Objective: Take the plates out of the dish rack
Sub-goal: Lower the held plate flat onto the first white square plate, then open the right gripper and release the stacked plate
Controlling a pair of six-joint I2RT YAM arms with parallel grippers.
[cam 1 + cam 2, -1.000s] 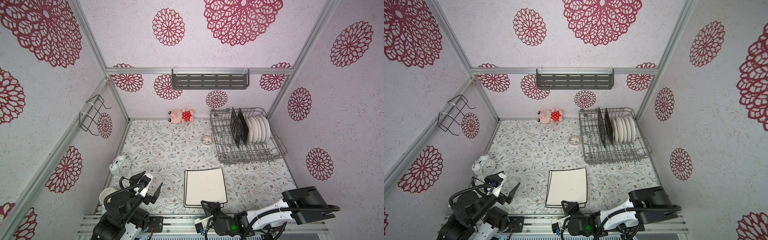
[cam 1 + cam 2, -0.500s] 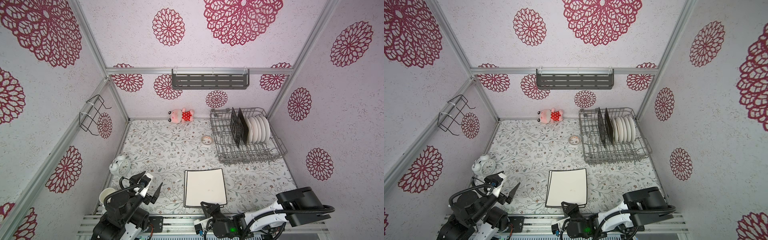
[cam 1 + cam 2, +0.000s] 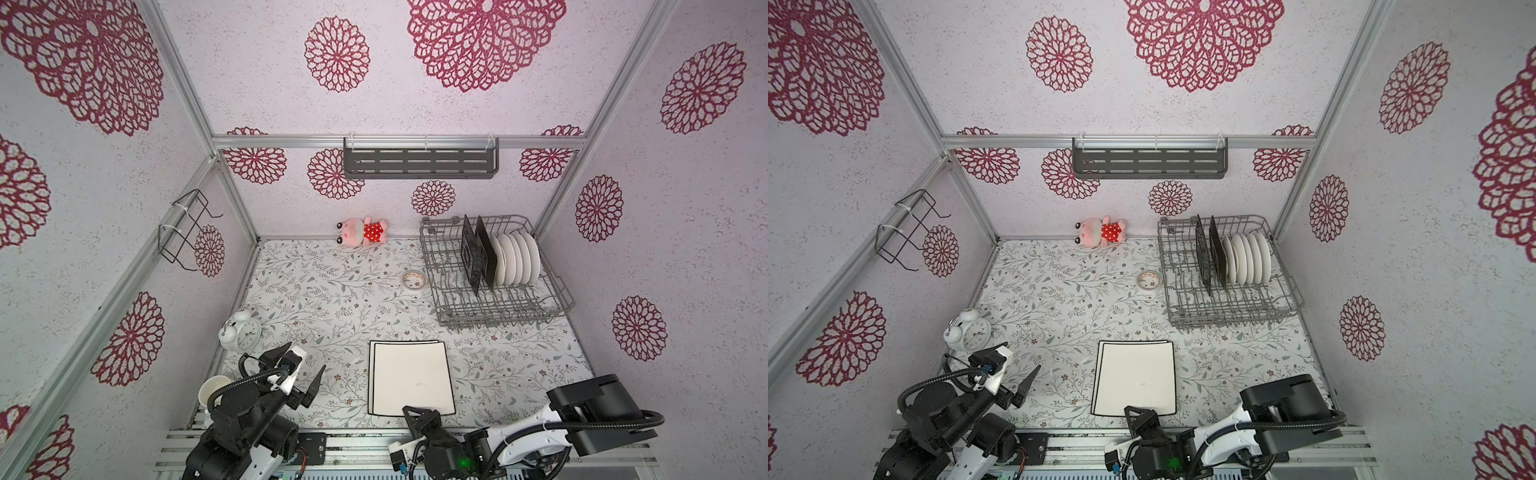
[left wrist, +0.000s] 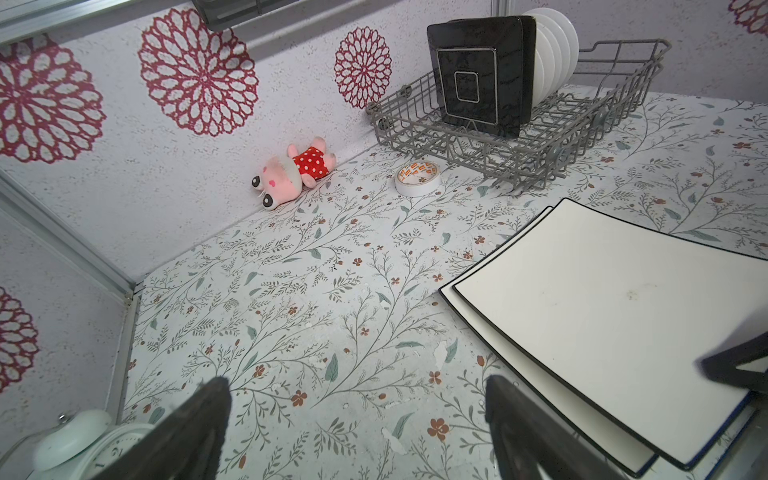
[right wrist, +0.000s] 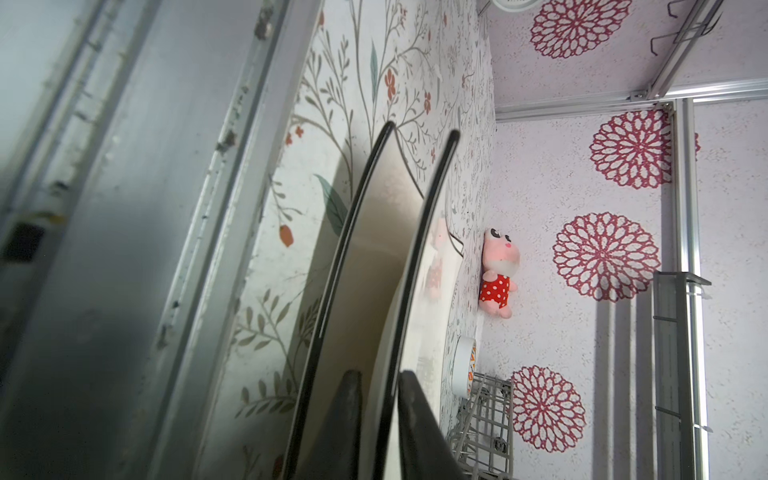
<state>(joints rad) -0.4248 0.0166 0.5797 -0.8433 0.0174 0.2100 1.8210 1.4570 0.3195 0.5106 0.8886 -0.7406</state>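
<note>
The grey wire dish rack (image 3: 498, 307) stands at the back right and holds two upright black square plates (image 3: 478, 257) and several round white plates (image 3: 519, 257). The left wrist view shows the rack (image 4: 540, 153) too. Two dark-rimmed white square plates (image 3: 409, 374) lie stacked flat near the front edge. My right gripper (image 5: 379, 374) straddles the top plate's near rim with its jaws slightly apart. A thin light strip shows between one finger and the rim. My left gripper (image 3: 306, 356) hovers wide open and empty over bare table left of the stack.
A pink plush toy (image 3: 361, 231) lies against the back wall. A roll of tape (image 3: 414, 280) sits just left of the rack. An alarm clock (image 3: 240, 332) and a white mug (image 3: 212, 390) stand at the front left. A dark slotted shelf (image 3: 419, 162) hangs on the back wall.
The right arm's elbow has sunk slightly toward the front edge. Its gripper stays at the stack's near rim. The top plate has shifted slightly toward the front edge, and the left arm has not moved.
</note>
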